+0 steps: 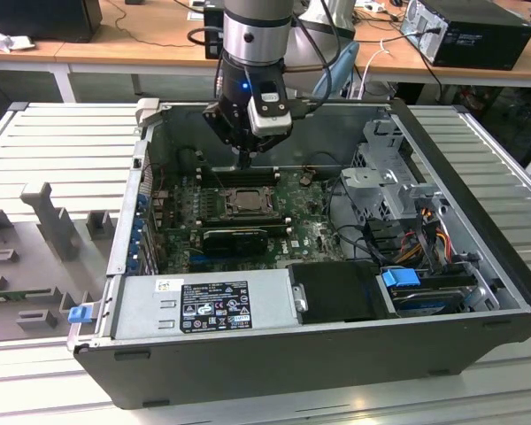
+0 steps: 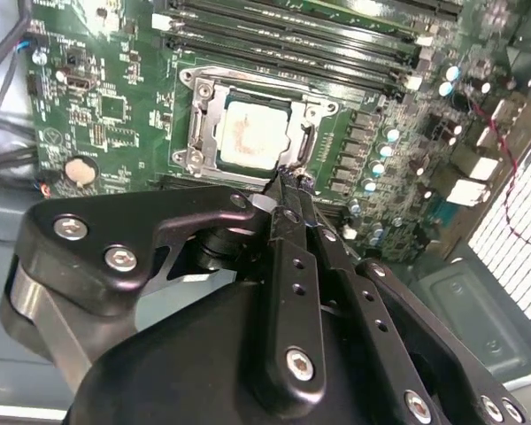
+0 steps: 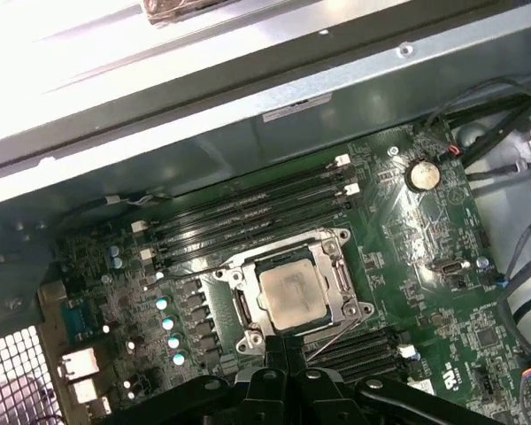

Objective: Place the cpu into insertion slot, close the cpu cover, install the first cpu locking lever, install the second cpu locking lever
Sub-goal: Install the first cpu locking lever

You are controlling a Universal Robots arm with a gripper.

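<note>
gripper (image 2: 288, 179) fingers pressed together, tips just beside the cpu cover (image 2: 203, 115) edge | cover lying flat over the cpu (image 2: 252, 133)

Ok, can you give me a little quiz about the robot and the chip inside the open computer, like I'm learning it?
1. True or false: the cpu cover lies flat around the cpu.
2. Pick one. In both wrist views, the tip of the gripper is nearest to: A) the round coin battery, B) the edge of the cpu cover, C) the long memory slots.
3. Fill the gap: the gripper is ___ (open or shut).

Key: 1 true; 2 B; 3 shut.
</note>
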